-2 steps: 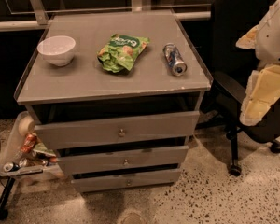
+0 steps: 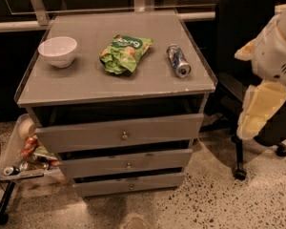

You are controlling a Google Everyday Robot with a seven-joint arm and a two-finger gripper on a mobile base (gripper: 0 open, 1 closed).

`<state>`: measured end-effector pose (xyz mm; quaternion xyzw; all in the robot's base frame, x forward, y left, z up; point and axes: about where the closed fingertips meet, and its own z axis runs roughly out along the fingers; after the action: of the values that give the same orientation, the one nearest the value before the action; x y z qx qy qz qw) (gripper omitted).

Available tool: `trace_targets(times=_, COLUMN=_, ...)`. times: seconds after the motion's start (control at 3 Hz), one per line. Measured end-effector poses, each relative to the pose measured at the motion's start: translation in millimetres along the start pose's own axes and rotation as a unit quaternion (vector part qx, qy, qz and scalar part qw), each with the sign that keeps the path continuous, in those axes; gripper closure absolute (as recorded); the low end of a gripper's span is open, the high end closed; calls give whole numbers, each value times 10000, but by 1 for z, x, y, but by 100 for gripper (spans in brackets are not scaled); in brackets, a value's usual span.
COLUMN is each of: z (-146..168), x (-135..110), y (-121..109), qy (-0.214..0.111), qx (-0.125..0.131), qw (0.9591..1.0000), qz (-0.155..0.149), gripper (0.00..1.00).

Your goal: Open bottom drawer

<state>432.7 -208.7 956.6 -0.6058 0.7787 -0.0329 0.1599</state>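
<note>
Facing: a grey cabinet whose top (image 2: 86,87) fills the middle of the frame, seen from above and in front.
Surface: flat grey top with a raised clear edge along its sides.
Room: dim; speckled floor (image 2: 219,199) across the bottom of the frame, pale rail (image 2: 14,26) along the top behind the cabinet.
On the top: white bowl (image 2: 57,50) at upper left, upright; green snack bag (image 2: 124,53) at centre, crumpled; can (image 2: 178,60) right of the bag, lying on its side with one end toward the viewer.
Left of cabinet: tray (image 2: 12,147) at lower left holding assorted packets and a can.
Right of cabinet: black office chair (image 2: 238,27), close to the cabinet's right side, its wheeled base on the floor.
My arm (image 2: 276,46): white housing at the right edge of the frame, in front of the chair.
My gripper (image 2: 260,109): the cream part hanging below the housing, right of centre, well apart from the drawers. How far open: fully. I see nothing in its hold.
Drawer stack: top drawer (image 2: 86,135) widest, middle drawer (image 2: 157,161) under it, each with a small knob.
Bottom drawer (image 2: 100,187): lower centre of the frame, lowest and narrowest front, just above the floor.
Knob (image 2: 131,186): small, round, at the middle of that front.
Facing of front: toward the bottom edge of the frame.
Long axis: left to right, rising slightly toward the right.
Gap: dark strip between it and the middle front; whether it is pulled out, cannot tell.
In the way: the floor in front of that drawer shows bare.
</note>
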Motion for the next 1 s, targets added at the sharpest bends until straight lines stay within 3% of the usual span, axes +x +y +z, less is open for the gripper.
trace_targets(times=0.33, z=53, x=-11, y=28, qy=-140, qx=-217, qw=9997, qz=18, gripper=0)
trace_targets(times=0.67, z=126, x=-20, y=54, qy=-124, qx=-567, qw=9983, qz=43, gripper=0)
trace_targets(times=1.0, z=193, x=-26, y=72, qy=-161, qx=-1011, qw=9945, qz=229, gripper=0)
